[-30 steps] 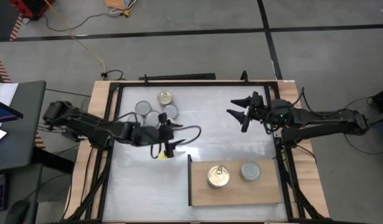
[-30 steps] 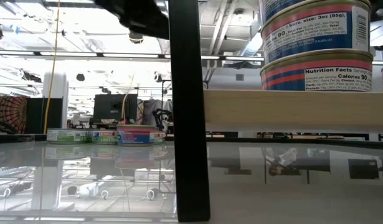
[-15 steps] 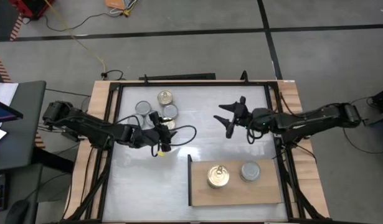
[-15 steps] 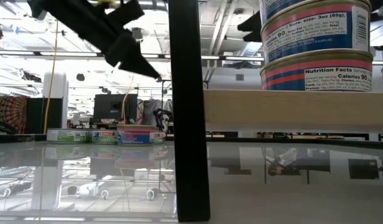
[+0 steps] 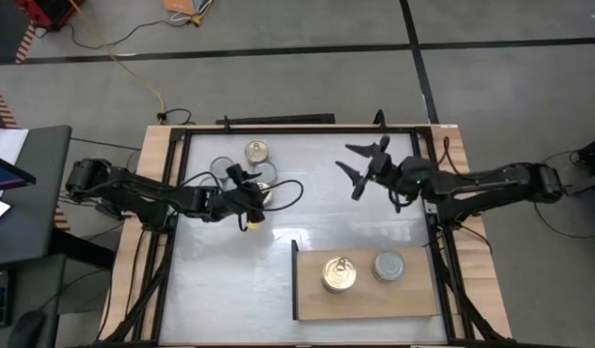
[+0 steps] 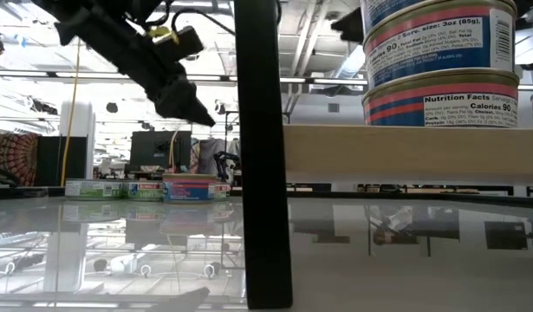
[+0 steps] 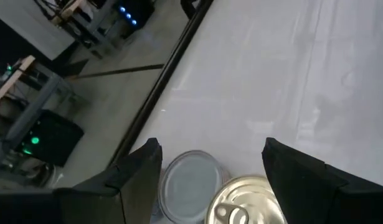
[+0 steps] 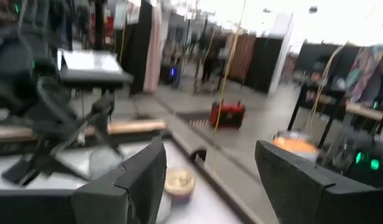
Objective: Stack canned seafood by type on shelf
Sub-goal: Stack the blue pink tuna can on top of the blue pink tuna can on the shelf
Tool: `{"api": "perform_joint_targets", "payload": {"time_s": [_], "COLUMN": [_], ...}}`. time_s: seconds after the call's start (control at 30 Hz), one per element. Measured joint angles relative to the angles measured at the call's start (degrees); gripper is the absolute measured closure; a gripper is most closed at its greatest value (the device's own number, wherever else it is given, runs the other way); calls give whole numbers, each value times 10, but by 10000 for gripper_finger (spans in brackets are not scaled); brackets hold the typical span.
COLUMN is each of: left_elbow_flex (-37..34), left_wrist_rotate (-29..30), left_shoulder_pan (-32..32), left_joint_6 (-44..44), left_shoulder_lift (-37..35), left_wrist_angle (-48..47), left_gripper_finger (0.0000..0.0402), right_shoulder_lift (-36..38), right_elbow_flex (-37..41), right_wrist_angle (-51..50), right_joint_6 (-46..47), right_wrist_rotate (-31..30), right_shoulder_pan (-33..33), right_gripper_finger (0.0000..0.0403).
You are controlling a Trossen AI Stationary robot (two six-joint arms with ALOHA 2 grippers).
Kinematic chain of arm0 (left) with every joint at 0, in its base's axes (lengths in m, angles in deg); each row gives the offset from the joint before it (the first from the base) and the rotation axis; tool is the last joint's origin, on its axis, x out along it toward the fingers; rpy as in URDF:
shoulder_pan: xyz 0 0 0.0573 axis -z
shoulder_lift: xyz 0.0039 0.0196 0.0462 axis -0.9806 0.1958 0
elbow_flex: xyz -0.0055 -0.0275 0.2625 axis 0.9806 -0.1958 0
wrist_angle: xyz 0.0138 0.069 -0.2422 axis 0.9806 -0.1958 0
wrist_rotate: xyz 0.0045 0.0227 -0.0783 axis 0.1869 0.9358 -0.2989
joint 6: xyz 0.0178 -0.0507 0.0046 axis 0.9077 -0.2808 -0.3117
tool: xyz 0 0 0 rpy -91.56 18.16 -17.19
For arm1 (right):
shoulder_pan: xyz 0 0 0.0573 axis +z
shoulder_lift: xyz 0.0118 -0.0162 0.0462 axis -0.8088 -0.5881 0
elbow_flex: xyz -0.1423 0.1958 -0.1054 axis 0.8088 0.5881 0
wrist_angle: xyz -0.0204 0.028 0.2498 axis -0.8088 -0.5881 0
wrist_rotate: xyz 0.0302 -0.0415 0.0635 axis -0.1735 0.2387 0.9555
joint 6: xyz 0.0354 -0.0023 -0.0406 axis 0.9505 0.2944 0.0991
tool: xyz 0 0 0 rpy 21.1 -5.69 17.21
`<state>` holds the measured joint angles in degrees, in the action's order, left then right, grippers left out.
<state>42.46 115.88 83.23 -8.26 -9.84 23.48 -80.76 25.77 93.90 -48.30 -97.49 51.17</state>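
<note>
The white table (image 5: 307, 222) carries loose tins (image 5: 255, 152) at about eleven o'clock — and the wooden shelf (image 5: 312, 295) at five, bearing a gold-lidded stack (image 5: 339, 275) beside a silver-lidded one (image 5: 389, 266).

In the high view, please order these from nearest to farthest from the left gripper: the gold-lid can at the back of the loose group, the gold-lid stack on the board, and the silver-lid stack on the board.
1. Gold-lid can, at the back of the loose group, close behind the left gripper.
2. Gold-lid stack, on the board's left half.
3. Silver-lid stack, farther right on the board.
</note>
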Motion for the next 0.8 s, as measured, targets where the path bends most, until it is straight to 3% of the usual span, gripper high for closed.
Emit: {"api": "perform_joint_targets", "payload": {"time_s": [0.17,0.43,0.57,0.8], "left_elbow_flex": [33,61,53,29], "left_wrist_rotate": [21,82,82,50], "left_shoulder_pan": [14,25,25,25], "left_joint_6": [9,-4,-99,-305], "left_shoulder_lift": [0,0,0,0], "left_wrist_angle": [-42,-81,-160,-306], "left_gripper_finger": [137,137,137,137], "right_shoulder_lift": [4,4,-9,-61], "right_elbow_flex": [0,-43,-63,-63], "right_wrist_angle": [71,-4,-72,-61], "right_joint_6": [-43,-30,-27,1], "right_wrist_rotate": [5,32,89,187], "right_shoulder_pan": [0,-48,-89,-186], "right_gripper_finger": [131,131,131,131]}}
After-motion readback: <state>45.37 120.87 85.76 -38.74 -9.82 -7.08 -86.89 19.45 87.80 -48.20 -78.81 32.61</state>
